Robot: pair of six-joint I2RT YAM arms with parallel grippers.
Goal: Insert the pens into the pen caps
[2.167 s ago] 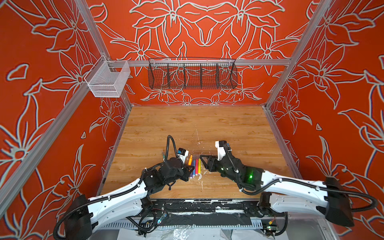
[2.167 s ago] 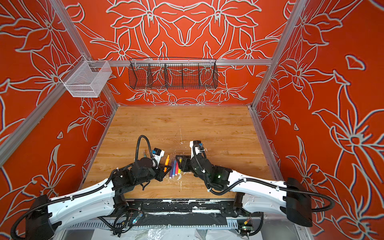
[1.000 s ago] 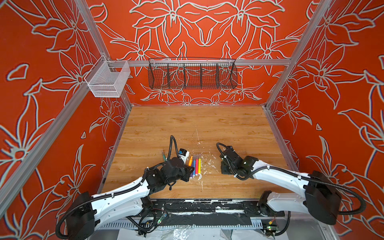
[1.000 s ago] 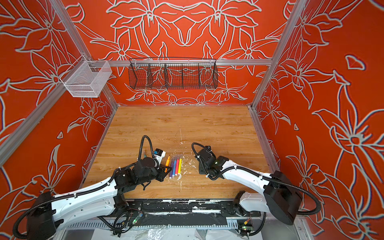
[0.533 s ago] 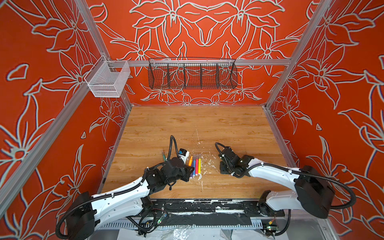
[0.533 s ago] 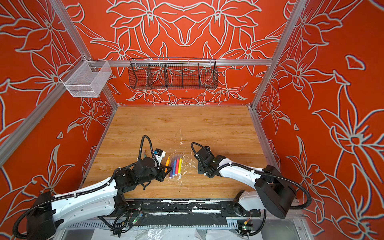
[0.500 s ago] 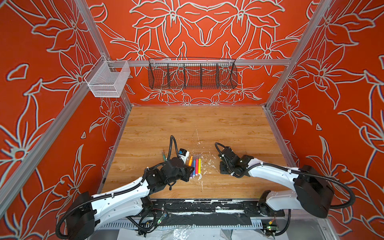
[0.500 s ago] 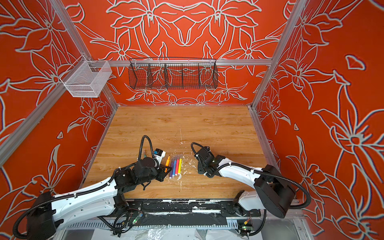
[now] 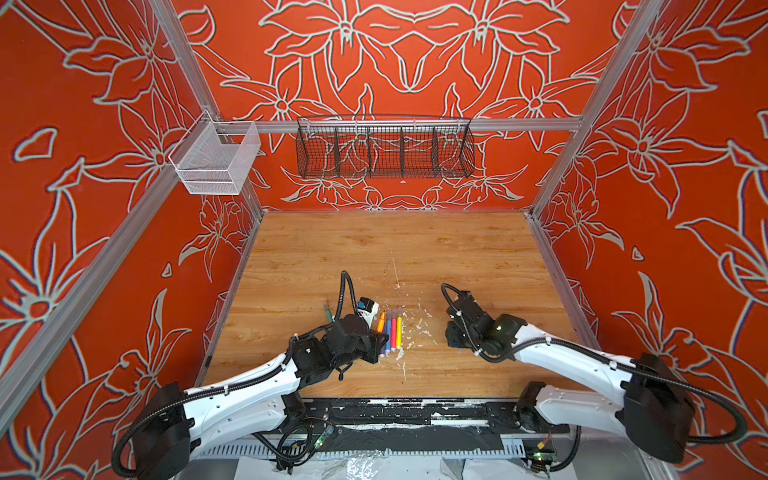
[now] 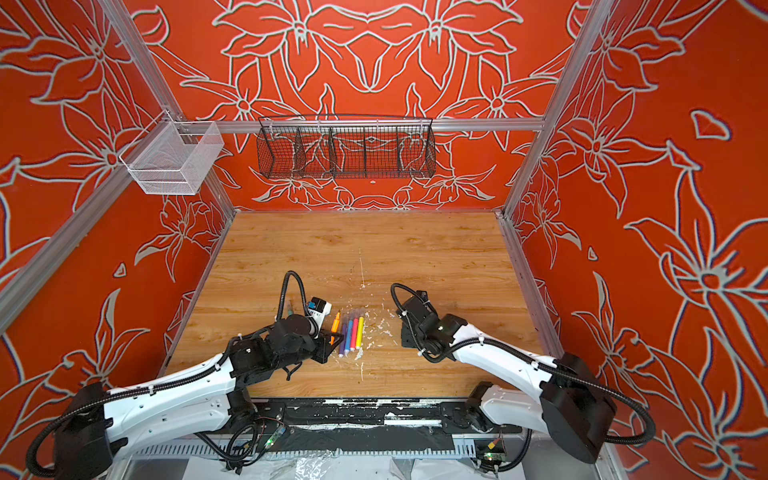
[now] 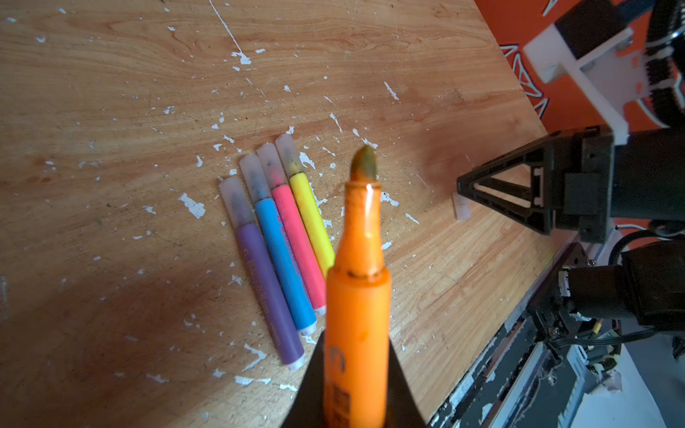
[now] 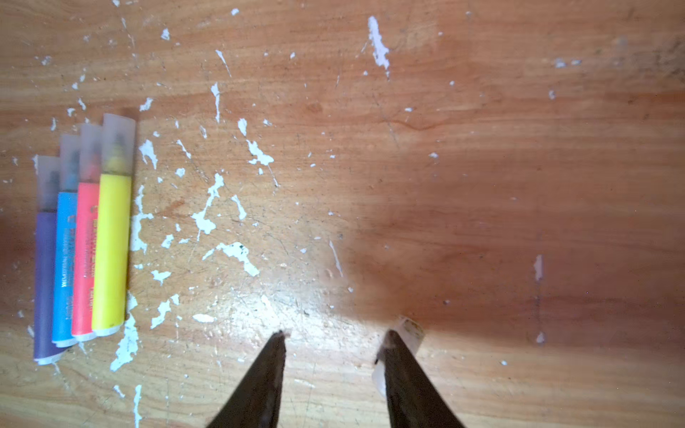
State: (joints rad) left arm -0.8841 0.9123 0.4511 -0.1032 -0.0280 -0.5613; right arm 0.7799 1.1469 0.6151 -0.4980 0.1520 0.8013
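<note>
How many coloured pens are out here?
6: the purple pen, blue pen, pink pen and yellow pen lie capped together on the table; orange pen, uncapped, in the left end effector; green pen beside that arm, partly hidden.

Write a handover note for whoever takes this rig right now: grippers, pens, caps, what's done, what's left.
Grippers: the left gripper is shut on the orange pen, whose tip is bare. The right gripper is open, low over the table; a loose clear cap lies against one finger, not gripped.
Done: four capped pens (purple, blue, pink, yellow) lie in a row.
Left: grip that cap and push the orange pen in. The green pen lies beyond the left arm; I cannot tell whether it is capped.
</note>
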